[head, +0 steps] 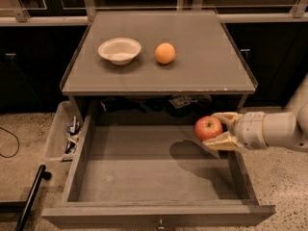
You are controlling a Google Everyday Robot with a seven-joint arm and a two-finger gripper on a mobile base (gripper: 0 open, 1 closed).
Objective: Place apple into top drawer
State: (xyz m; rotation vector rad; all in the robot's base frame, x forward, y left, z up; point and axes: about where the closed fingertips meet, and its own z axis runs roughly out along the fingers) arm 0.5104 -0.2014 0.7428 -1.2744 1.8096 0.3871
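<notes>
The gripper (219, 130) reaches in from the right with its 2 fingers clamped on the apple (208, 128), 1 above and 1 beneath. The apple hangs over the right side of the top drawer (139, 174), inside its right wall. Its shadow on the bare floor suggests it sits clear of the bottom, probably so a release lands it inside rather than on the rim. The drawer is pulled fully out from under the grey counter (202, 69), which carries a white bowl (119, 50) and an orange (165, 53). A clear bin (57, 139) of small items hangs at the drawer's left. The floor (284, 189) is speckled, with dark cabinets behind.
</notes>
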